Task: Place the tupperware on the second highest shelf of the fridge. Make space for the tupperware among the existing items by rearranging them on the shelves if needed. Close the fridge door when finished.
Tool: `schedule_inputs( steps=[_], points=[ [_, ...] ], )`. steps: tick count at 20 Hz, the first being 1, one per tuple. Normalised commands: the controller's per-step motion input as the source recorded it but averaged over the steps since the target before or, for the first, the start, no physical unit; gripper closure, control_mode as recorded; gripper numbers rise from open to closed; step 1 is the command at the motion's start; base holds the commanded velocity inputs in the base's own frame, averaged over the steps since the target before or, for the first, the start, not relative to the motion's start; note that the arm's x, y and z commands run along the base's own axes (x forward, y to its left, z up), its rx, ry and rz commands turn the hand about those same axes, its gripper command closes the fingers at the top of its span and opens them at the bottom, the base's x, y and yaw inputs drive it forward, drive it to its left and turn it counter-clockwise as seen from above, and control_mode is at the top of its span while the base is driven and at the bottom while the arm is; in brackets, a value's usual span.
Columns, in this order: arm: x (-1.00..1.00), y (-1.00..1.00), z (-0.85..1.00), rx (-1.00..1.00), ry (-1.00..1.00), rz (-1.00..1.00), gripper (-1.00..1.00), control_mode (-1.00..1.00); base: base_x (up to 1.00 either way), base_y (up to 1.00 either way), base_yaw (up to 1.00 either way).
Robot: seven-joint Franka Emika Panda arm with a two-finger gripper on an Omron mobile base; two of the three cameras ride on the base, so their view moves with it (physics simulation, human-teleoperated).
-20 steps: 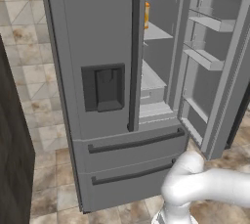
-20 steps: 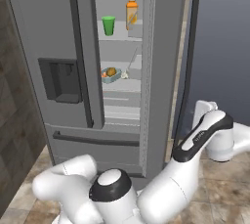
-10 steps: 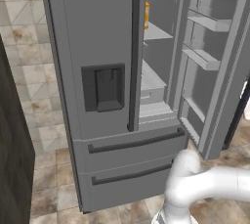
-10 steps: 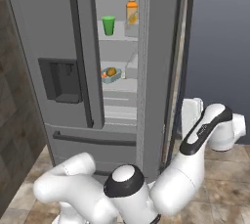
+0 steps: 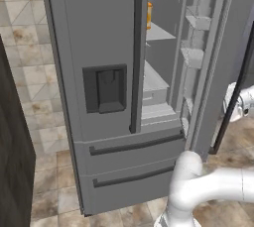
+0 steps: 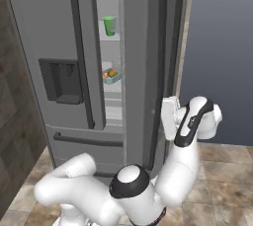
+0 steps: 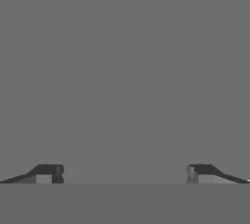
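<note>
Right fridge door (image 6: 148,67) was being pushed shut but still wide open. Gripper (image 7: 124,174) was spread wide, empty, against it. Tub (image 6: 110,74) was seen shelved below the cup (image 6: 109,25); closing still under way.

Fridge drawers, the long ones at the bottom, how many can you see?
2. The upper drawer runs across the fridge just under the doors, and the lower drawer sits right beneath it, near the floor. The robot's arm hides part of the lower one.

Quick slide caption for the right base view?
Arm pushes the fridge door toward closed; tupperware and green cup show through the gap.
</note>
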Motion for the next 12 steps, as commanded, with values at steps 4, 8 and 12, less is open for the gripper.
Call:
schedule_inputs(
  steps=[4,8,12],
  points=[
    [0.00,1.00,0.00,0.00,-0.28,0.18,-1.00,-1.00,0.00,0.00,0.00],
    [0.08,0.95,0.04,0.00,-0.34,0.08,-1.00,-1.00,0.00,0.00,0.00],
    [0.26,0.72,0.19,0.00,-0.35,0.00,-1.00,-1.00,0.00,0.00,0.00]
  ],
)
